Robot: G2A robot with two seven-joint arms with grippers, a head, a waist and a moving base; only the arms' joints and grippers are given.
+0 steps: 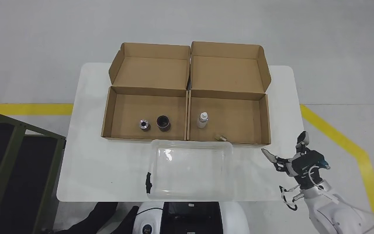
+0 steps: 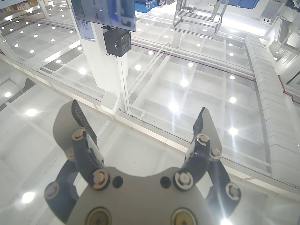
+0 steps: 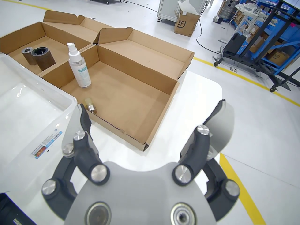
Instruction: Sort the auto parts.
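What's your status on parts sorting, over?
Both claws open, empty: left claw aimed upward, right claw near table edge. Two cylinders in one box; bottle, fitting in other box. Nothing blocking.

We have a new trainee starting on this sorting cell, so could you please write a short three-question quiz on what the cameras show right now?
1. True or false: the dark sleeve and the silver-topped cylinder stand side by side in one cardboard box.
2. The small metal fitting shares its box with: A) the spray bottle B) the dark sleeve C) nothing else.
3. Fill in: the right gripper, near the table's edge, is ____ and holds nothing.

Key: 1. True. 2. A. 3. open.
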